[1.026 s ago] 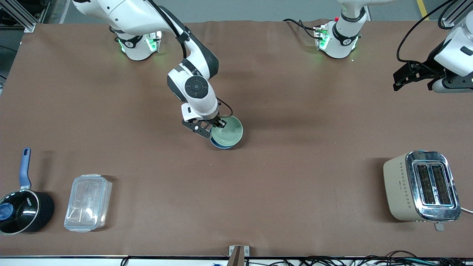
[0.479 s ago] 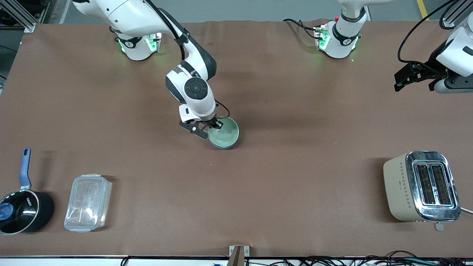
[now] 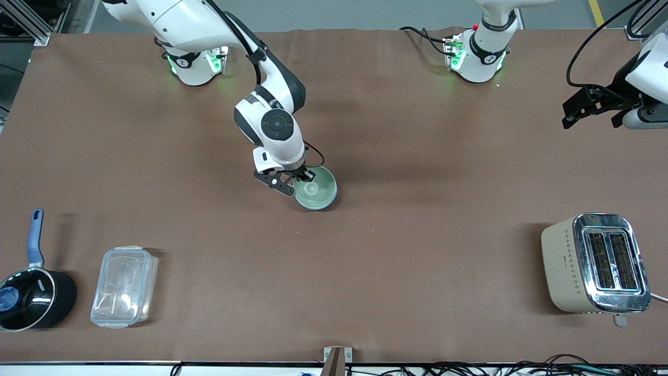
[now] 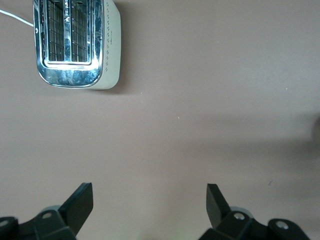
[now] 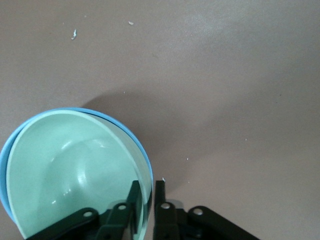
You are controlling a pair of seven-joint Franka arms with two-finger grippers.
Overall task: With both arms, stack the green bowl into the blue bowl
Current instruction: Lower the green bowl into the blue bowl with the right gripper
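Note:
The green bowl sits nested in the blue bowl near the middle of the table. In the front view the blue bowl is almost fully hidden under it. In the right wrist view the green bowl fills the blue bowl, which shows only as a thin rim around it. My right gripper is opening at the green bowl's rim, one finger inside and one outside. My left gripper is open and empty, up in the air over the left arm's end of the table.
A cream and chrome toaster stands near the front camera at the left arm's end and shows in the left wrist view. A black saucepan with a blue handle and a clear plastic container lie at the right arm's end.
My right gripper has lowered the green bowl, which was tilted above the blue bowl, down into it. My left gripper has drifted slightly toward the left arm's end of the table.

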